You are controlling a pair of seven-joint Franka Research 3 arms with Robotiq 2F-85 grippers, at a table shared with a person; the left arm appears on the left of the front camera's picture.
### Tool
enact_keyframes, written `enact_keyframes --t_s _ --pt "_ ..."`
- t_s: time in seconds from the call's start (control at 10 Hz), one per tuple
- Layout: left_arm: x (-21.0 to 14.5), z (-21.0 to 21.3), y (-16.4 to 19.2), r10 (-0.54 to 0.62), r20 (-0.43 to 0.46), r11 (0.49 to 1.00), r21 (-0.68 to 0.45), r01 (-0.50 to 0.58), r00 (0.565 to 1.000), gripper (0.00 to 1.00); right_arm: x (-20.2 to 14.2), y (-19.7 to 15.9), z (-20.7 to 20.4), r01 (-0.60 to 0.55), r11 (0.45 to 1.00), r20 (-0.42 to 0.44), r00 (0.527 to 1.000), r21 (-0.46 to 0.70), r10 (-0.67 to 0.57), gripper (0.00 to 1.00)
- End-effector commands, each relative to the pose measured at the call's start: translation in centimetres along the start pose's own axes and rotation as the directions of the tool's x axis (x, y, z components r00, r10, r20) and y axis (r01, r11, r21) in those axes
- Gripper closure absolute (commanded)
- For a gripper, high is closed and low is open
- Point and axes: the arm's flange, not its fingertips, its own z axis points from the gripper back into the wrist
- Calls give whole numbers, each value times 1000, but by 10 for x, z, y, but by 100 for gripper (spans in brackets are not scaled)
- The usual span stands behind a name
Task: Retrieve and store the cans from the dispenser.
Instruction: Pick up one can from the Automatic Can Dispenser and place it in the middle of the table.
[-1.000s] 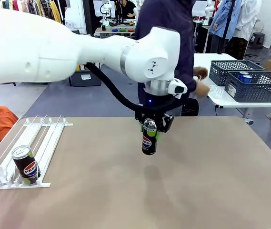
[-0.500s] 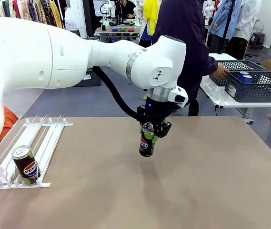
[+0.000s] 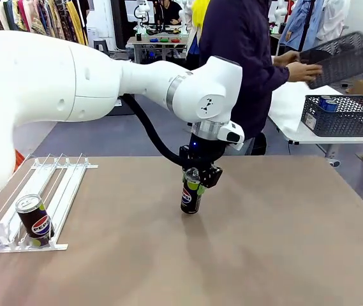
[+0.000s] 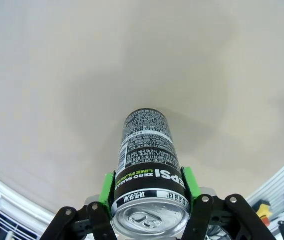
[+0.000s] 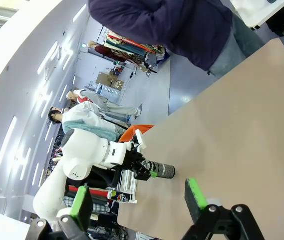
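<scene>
**Item:** dark cylindrical Pepsi can with yellow-green band and silver top [image 3: 190,194]. It is held slightly tilted low over the middle of the tan table [image 3: 277,248]. Whether its base touches the surface cannot be told.

**Holder:** black two-finger left gripper with green pads [image 3: 194,183]. It is clamped on the can's sides just below the rim.

**Also listed:**
- A second dark Pepsi can [image 3: 34,220] is lodged at the stopper end of the white wire-rail dispenser [image 3: 57,182], well apart.
- The right gripper [image 5: 138,197] is spread wide, with nothing in it.
- A dark grey lattice plastic basket [image 3: 344,54] is held aloft by the person's hand [image 3: 315,71], beyond the far edge.

**Hazards, as judged:**
- If the can is released while tilted, it could be tipped over and rolled across the table.
- Because it is gripped so high, it may be swung or slipped by a quick move.
- If it is released before the basket is set down, storage would be missed.
</scene>
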Motion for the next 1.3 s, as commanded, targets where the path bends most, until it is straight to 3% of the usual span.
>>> enact_keyframes --t_s 0.0,0.1,0.2,0.4,0.5,0.6,0.7,1.0,1.2 --pt "-5 10 5 27 -3 998 -54 -27 1000 100 3 1 -2 -25 999 17 1000 26 24 0" --pt "-4 12 8 142 -24 985 -90 -144 990 100 3 1 -2 -25 999 17 1000 26 24 0" --pt "-4 12 10 192 -39 975 -105 -195 981 100 3 1 -2 -25 999 17 1000 26 24 0" --pt "-3 12 10 169 -34 981 -91 -171 985 100 3 1 -2 -25 999 17 1000 26 24 0" --pt "-4 12 10 161 -36 982 -90 -164 986 71 3 1 -2 -25 999 17 1000 26 24 0" --pt "-4 12 10 151 -32 984 -86 -154 988 12 3 1 -2 -25 999 17 1000 26 24 0" --pt "-3 13 10 144 -29 986 -78 -146 989 0 3 1 -2 -25 999 17 1000 26 24 0" --pt "-4 14 9 147 -21 987 -66 -148 989 0 3 1 -2 -25 999 17 1000 26 24 0" --pt "-18 36 12 174 42 981 -98 -169 984 0 3 1 -2 -25 999 17 1000 26 24 0"
